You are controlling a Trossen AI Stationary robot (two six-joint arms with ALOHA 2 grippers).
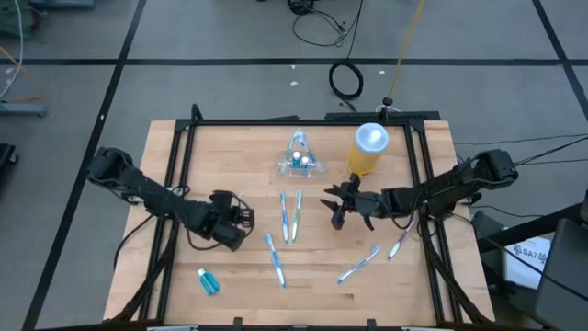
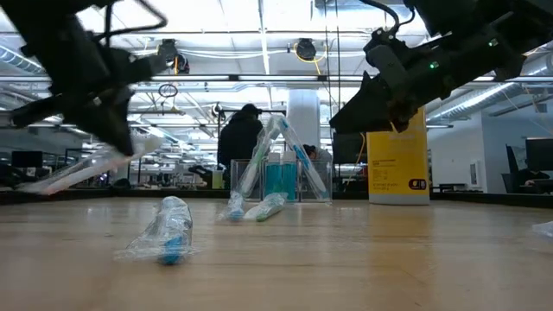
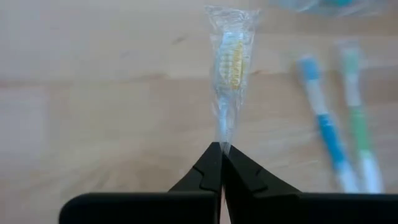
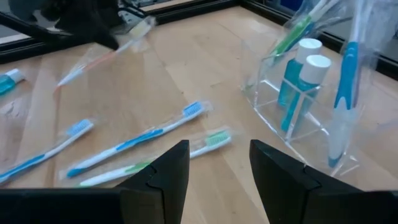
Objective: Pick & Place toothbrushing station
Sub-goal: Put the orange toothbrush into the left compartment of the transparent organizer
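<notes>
The toothbrushing station [image 1: 299, 164] is a see-through holder standing at the table's far middle, with blue tubes and wrapped brushes in it; it also shows in the right wrist view [image 4: 298, 93]. My left gripper [image 3: 222, 152] is shut on a wrapped toothbrush [image 3: 231, 59] with yellow bristles, over the table's left middle [image 1: 241, 219]. My right gripper [image 4: 217, 168] hangs open and holds nothing, to the near right of the station [image 1: 331, 211]. My left gripper pinches the wrapped toothbrush between its two fingertips [image 3: 211, 163], at the narrow neck [image 3: 224, 140] just behind the head. The fingers slant down from the table's left. The head sticks out past the fingertips and the handle [image 4: 74, 73] trails down the other way. The brush is tilted.
A yellow jar with a white lid [image 1: 367, 152] stands right of the station. Loose wrapped toothbrushes lie in the table's middle [image 1: 290, 217], near middle [image 1: 276, 259] and near right [image 1: 360, 267]. A small blue tube [image 1: 209, 282] lies at the near left. A person stands beyond the table [image 2: 240, 142].
</notes>
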